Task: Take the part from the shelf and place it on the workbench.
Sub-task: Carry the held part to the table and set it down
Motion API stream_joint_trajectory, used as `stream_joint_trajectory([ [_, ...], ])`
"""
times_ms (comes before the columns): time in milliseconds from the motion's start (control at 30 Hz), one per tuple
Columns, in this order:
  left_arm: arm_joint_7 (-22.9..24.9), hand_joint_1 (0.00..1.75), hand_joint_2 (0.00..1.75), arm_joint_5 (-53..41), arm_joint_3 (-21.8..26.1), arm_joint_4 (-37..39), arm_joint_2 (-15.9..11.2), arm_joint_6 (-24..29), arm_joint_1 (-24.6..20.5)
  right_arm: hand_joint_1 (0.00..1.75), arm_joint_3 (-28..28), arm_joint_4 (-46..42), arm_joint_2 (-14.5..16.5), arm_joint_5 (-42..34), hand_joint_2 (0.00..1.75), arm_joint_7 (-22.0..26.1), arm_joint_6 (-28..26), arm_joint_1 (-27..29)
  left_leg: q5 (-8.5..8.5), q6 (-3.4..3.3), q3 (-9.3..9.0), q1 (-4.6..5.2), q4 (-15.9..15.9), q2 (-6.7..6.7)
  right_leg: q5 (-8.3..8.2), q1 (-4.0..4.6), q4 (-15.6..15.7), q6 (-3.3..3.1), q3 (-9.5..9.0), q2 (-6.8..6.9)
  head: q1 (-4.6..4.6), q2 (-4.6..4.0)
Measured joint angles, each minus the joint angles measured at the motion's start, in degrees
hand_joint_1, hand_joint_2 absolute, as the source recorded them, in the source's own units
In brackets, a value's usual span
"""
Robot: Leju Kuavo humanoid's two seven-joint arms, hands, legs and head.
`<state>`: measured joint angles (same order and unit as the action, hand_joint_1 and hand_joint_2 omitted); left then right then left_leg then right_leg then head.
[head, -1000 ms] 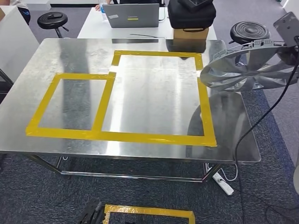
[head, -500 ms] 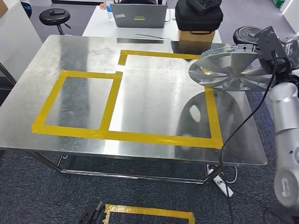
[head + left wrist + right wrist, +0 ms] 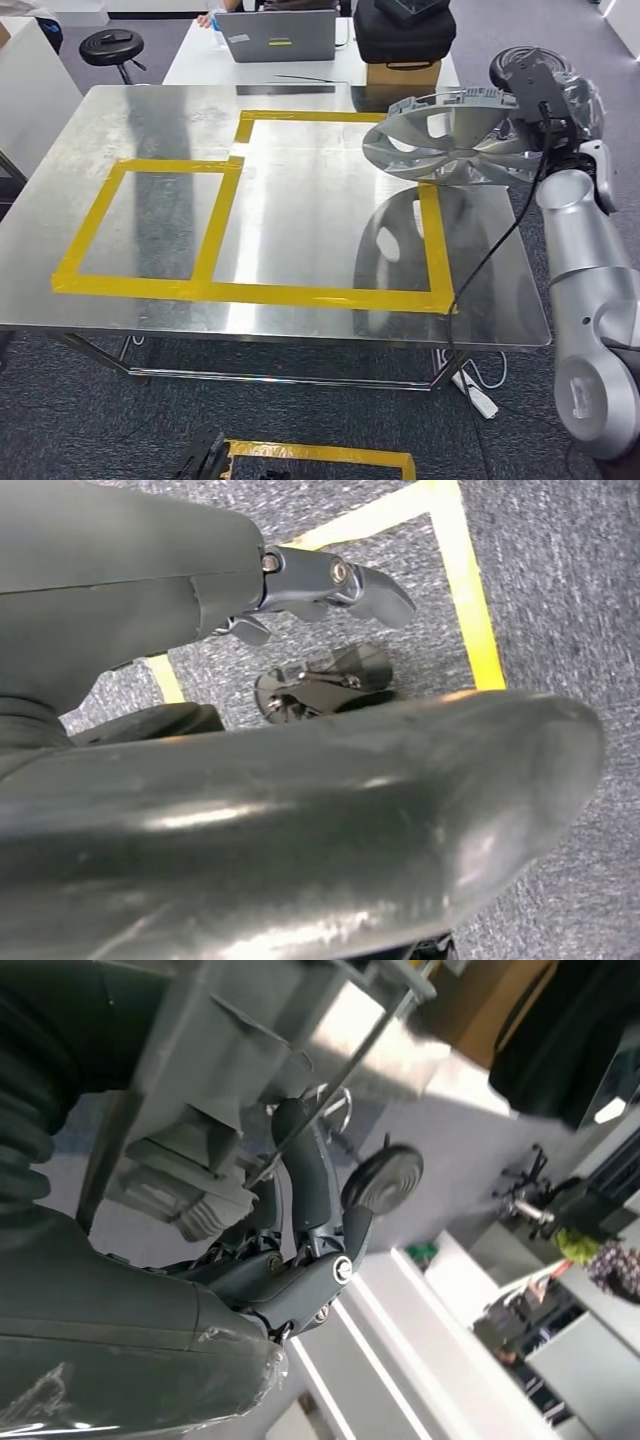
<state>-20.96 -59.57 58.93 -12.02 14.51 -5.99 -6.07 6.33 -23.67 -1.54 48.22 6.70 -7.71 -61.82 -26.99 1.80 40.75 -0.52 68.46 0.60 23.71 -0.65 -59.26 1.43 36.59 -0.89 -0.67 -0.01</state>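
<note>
Now the left hand (image 3: 324, 580) hangs by the floor, holding nothing, far from the workbench (image 3: 317, 200). Over the large taped square (image 3: 332, 290), at its far right corner, the part (image 3: 445, 140) hangs slightly tilted, gripped by the right hand (image 3: 562, 100).

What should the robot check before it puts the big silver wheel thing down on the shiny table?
1. Right hand holds the silver wheel cover by its rim: ok.
2. Cover hangs above the workbench, not yet resting on it: ok.
3. Bare metal inside the large yellow tape square for it to land on: ok.
4. Cover level: not ok, slightly tilted.
5. Black cable from the wrist clear of the cover: cannot tell.
6. Left hand out of the way, low over the carpet: ok.
</note>
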Motion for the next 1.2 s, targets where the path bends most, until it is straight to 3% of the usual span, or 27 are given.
stream_joint_trajectory([
  [33,0.13,0.0,1.75,-0.16,-0.12,0.0,0.05,-0.04,-0.17,1.75,0.04,0.14,0.99,-0.28,1.75,0.18,0.31,0.47,1.7,-0.17,-1.99,0.03,-4.01,-0.08,0.02,0.08,-0.02,0.09,-0.05,-0.18,0.01,0.0],
  [100,0.36,0.0,1.75,-0.53,-0.39,0.0,0.26,-0.1,-0.67,1.75,0.1,0.58,3.2,-0.83,1.75,0.62,0.72,1.86,3.03,-0.47,-4.61,0.07,-9.43,-0.16,-0.05,0.29,0.02,0.47,0.04,-0.56,0.04,-0.01],
  [233,0.74,0.0,1.75,-0.98,-0.93,0.0,0.77,-0.13,-1.19,1.75,0.11,1.64,6.96,-1.42,1.75,1.1,1.34,5.61,3.04,-1.46,-5.11,-0.13,-10.69,-0.06,0.25,0.35,0.02,1.66,0.27,-0.49,0.13,-0.01],
  [300,0.96,0.0,1.75,-1.16,-1.21,0.0,0.97,-0.12,-1.31,1.75,0.1,2.19,8.57,-1.69,1.75,1.15,1.98,7.36,3.2,-1.95,-5.2,-0.37,-10.86,-0.03,2.81,0.33,-4.4,2.15,2.34,-0.03,0.34,0.0],
  [367,1.19,0.0,1.75,-1.36,-1.41,0.0,1.08,-0.05,-1.36,1.75,0.05,2.9,10.3,-1.85,1.75,1.28,2.6,9.4,3.17,-2.15,-5.21,-0.37,-10.86,-0.02,6.34,0.3,-12.35,2.46,6.02,0.32,0.48,-0.01],
  [400,1.3,0.0,1.75,-1.44,-1.44,0.0,1.12,-0.01,-1.36,1.75,0.03,3.23,11.06,-1.89,1.75,1.39,2.8,10.5,3.15,-2.17,-5.24,-0.36,-10.85,-0.02,7.23,0.3,-15.27,2.5,7.45,0.38,0.48,0.0],
  [433,1.39,0.0,1.75,-1.5,-1.45,0.0,1.14,0.04,-1.35,1.75,-0.01,3.49,11.77,-1.92,1.75,1.47,2.86,11.41,3.11,-2.17,-5.28,-0.36,-10.84,0.0,7.05,0.3,-16.07,2.48,7.87,0.4,0.5,-0.01],
  [467,1.44,0.0,1.75,-1.53,-1.48,0.0,1.16,0.08,-1.34,1.75,-0.04,3.68,12.34,-1.92,1.75,1.53,2.82,12.01,3.07,-2.13,-5.37,-0.36,-10.84,0.03,5.84,0.3,-14.45,2.4,7.09,0.4,0.49,-0.01],
  [533,1.46,0.0,1.75,-1.56,-1.53,0.0,1.26,0.11,-1.35,1.75,-0.08,3.91,13.22,-1.96,1.75,1.55,2.9,12.4,2.92,-1.87,-5.62,-0.33,-10.82,0.08,2.3,0.32,-6.3,2.09,2.86,0.42,0.49,-0.01],
  [600,1.48,0.0,1.75,-1.57,-1.62,0.0,1.37,0.11,-1.37,1.75,-0.15,4.1,13.96,-2.0,1.75,1.46,3.5,12.54,2.82,-1.33,-5.76,-0.18,-10.83,0.14,0.52,0.48,-0.24,1.55,-0.49,0.37,0.44,-0.01],
  [700,1.51,0.0,1.75,-1.61,-1.78,0.0,1.51,0.12,-1.36,1.75,-0.42,4.35,15.21,-1.84,1.75,1.13,4.64,13.56,2.89,-0.25,-6.03,-0.3,-11.21,0.15,0.32,0.75,0.78,0.5,-1.21,0.22,0.39,-0.01],
  [767,1.52,0.0,1.75,-1.62,-1.83,0.0,1.63,0.15,-1.43,1.75,-0.59,4.56,16.05,-1.67,1.75,0.96,4.91,14.63,1.75,0.43,-5.71,-0.41,-10.1,0.07,0.1,0.54,1.23,-0.15,-1.6,0.32,0.3,-0.01],
  [800,1.55,0.0,1.75,-1.59,-1.85,0.0,1.67,0.17,-1.46,1.75,-0.67,4.69,16.38,-1.62,1.75,0.92,4.93,15.22,0.23,0.71,-4.75,-0.42,-7.86,0.03,-0.01,0.37,1.45,-0.39,-1.76,0.43,0.23,-0.01],
  [867,1.87,0.0,1.75,-1.25,-1.85,0.0,1.67,-0.03,-1.38,1.75,-0.89,4.97,16.69,-1.54,1.75,0.92,4.88,16.2,-3.75,1.08,-1.33,-0.43,-0.34,-0.01,-0.05,0.28,1.53,-0.6,-1.75,0.61,0.12,-0.01],
  [900,2.23,0.0,1.75,-0.87,-1.83,0.0,1.63,-0.39,-1.27,1.75,-1.02,5.09,16.76,-1.47,1.75,0.92,4.86,16.59,-5.06,1.19,0.22,-0.45,3.07,-0.02,-0.07,0.25,1.53,-0.61,-1.73,0.65,0.14,-0.01],
  [933,2.75,0.0,1.75,-0.36,-1.78,0.0,1.58,-0.96,-1.16,1.75,-1.15,5.19,16.78,-1.37,1.75,0.89,4.84,16.85,-5.31,1.27,0.94,-0.47,4.81,-0.03,-0.1,0.19,1.53,-0.58,-1.72,0.66,0.14,-0.01],
  [967,3.3,0.0,1.75,0.18,-1.72,0.0,1.51,-1.65,-1.06,1.75,-1.26,5.26,16.78,-1.26,1.75,0.77,4.84,17.01,-4.51,1.35,0.59,-0.5,4.38,-0.04,-0.14,0.09,1.52,-0.49,-1.73,0.64,0.14,-0.01],
  [1000,3.86,0.0,1.75,0.74,-1.6,0.0,1.44,-2.39,-0.99,1.75,-1.36,5.28,16.78,-1.14,1.75,0.53,4.84,17.07,-2.84,1.46,-0.95,-0.6,1.69,-0.08,-0.18,-0.08,1.49,-0.29,-1.75,0.57,0.15,-0.01],
  [1067,4.7,0.0,1.75,1.62,-1.34,0.02,1.42,-3.61,-0.99,1.75,-1.51,5.29,16.74,-0.95,1.75,-0.21,4.8,16.94,0.28,1.93,-5.36,-0.98,-6.12,-0.22,-0.15,-0.13,1.2,0.42,-1.65,0.36,-0.01,-0.01],
  [1133,5.24,0.0,1.75,2.08,-1.13,0.07,1.49,-4.28,-1.02,0.87,-1.59,5.29,16.6,-0.87,0.87,-0.84,4.75,16.86,1.2,1.53,-7.78,-1.28,-10.49,-0.03,-0.05,0.13,1.04,1.12,-1.55,0.13,-0.03,-0.01],
  [1200,5.84,0.0,1.75,2.21,-0.93,0.09,1.51,-4.42,-0.98,0.0,-1.65,5.35,16.45,-0.84,0.0,-1.32,4.71,17.0,1.21,0.3,-7.9,-1.23,-10.85,0.22,-0.21,0.16,1.47,1.61,-1.64,0.02,0.18,-0.01],
])
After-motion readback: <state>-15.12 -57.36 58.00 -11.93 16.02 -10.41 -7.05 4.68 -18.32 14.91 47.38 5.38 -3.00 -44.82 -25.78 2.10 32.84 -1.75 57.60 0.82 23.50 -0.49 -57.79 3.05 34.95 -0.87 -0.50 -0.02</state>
